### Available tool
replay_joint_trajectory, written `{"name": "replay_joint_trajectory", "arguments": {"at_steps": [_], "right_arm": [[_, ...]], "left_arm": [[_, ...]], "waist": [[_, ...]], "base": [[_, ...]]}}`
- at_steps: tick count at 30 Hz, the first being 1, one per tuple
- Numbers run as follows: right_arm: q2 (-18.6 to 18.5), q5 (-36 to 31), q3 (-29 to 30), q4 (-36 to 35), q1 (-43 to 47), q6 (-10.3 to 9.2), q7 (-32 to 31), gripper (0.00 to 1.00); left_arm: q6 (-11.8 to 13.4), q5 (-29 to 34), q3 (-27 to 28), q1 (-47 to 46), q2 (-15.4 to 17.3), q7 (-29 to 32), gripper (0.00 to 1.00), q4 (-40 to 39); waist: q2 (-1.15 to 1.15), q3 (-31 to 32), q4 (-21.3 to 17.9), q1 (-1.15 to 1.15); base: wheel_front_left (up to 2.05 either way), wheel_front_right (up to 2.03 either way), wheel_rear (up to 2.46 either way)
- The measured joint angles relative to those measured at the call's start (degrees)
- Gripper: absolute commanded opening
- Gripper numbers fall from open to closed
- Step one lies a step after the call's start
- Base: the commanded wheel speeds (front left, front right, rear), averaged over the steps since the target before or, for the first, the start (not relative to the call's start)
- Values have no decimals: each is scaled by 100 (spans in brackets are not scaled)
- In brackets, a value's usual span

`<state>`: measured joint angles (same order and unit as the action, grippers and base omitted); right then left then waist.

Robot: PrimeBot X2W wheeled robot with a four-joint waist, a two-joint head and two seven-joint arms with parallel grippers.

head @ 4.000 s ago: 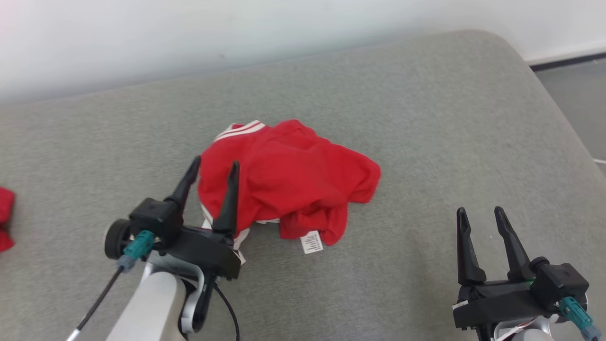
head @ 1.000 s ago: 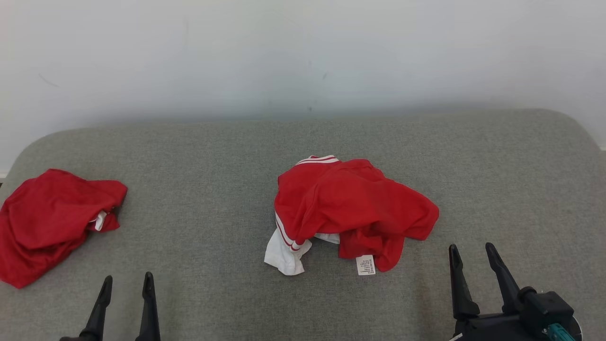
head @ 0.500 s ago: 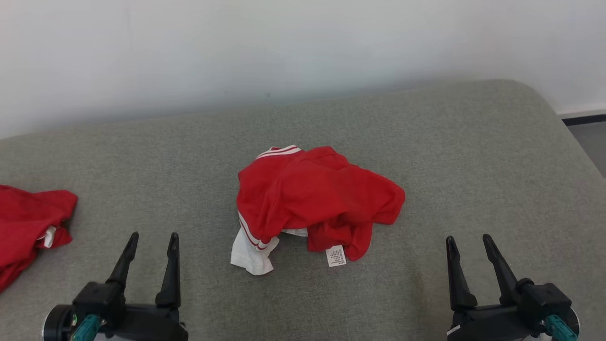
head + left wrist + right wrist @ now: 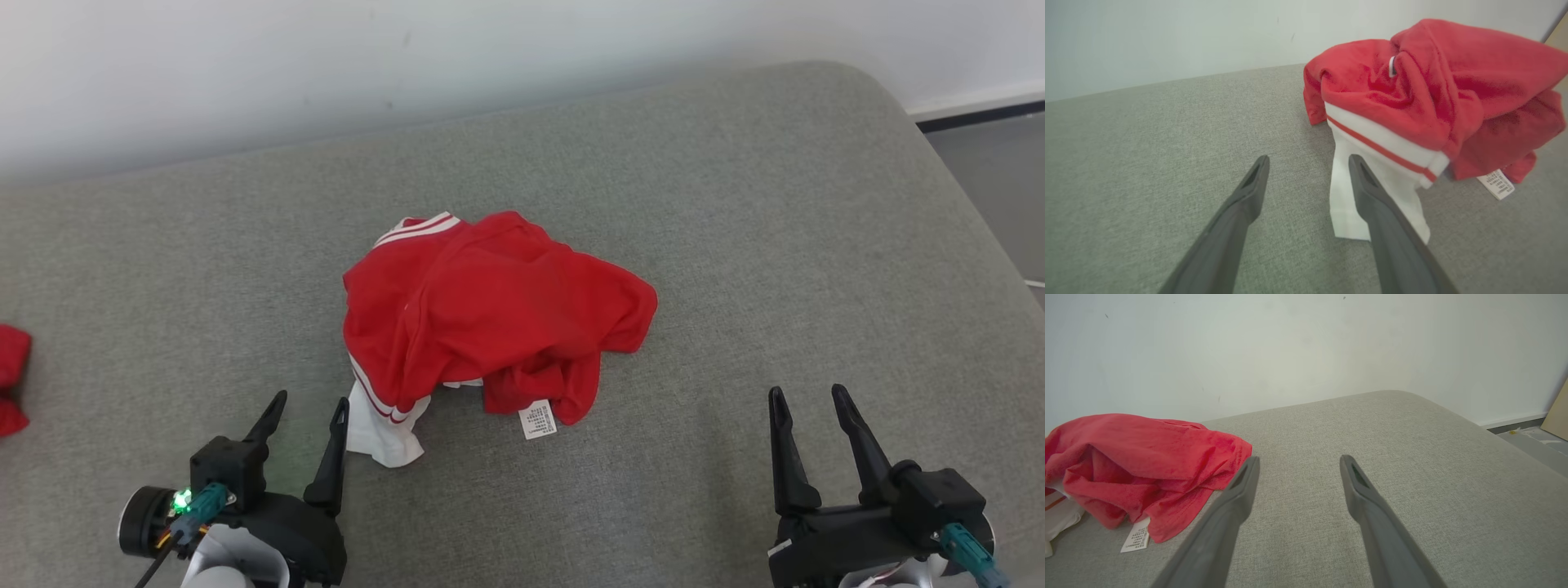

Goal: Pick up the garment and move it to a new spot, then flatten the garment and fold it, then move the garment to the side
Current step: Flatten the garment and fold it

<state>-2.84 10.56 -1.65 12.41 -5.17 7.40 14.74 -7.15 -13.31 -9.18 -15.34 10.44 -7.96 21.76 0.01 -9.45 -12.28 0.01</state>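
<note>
We counted one crumpled red garment [image 4: 490, 310] just beside the left fingers [image 4: 331, 465], well left of the right fingers [image 4: 788, 457]. Both pairs stood apart, empty. One other red cloth [image 4: 10, 380] lay well left of both.

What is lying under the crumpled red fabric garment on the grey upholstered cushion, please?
A white fabric flap with red stripes and a white care label poke out under the garment at its near edge. Whatever lies beneath is hidden by the red folds.

Black grippers, pale forearm [image 4: 220, 567]
On left gripper [image 4: 310, 400] and right gripper [image 4: 806, 391]: long dark tapered fingers [image 4: 1374, 522], teal cable plugs [image 4: 963, 549]; green light [image 4: 178, 500] on the left.
</note>
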Motion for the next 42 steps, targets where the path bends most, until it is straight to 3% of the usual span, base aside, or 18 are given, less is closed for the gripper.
{"name": "replay_joint_trajectory", "arguments": {"at_steps": [12, 14, 24, 31, 42], "right_arm": [[1, 88, -43, 126, -142, 0, 23, 100], [0, 92, -44, 127, -147, 0, 24, 100], [1, 74, 114, 89, -20, 0, 25, 100], [1, 13, 182, 89, 101, 0, 25, 100], [1, -13, 186, 107, 288, 0, 25, 100]], "left_arm": [[-29, -353, -758, -348, 164, 375, 100, 867], [-27, -423, -907, -362, 207, 455, 0, 971], [25, -700, -865, -500, 208, -97, 0, 867], [332, -799, -603, -278, 286, -339, 0, 86], [890, -1132, -346, 1201, 319, -136, 0, -1238]], "waist": [[0, -178, -220, 0], [0, -173, -237, 0], [0, -11, -33, -1], [0, 174, 420, -1], [-1, 489, 1266, -1]], "base": [[0, 0, 0], [0, 0, 0], [0, 0, 0], [0, 0, 0], [0, 0, 0]]}}
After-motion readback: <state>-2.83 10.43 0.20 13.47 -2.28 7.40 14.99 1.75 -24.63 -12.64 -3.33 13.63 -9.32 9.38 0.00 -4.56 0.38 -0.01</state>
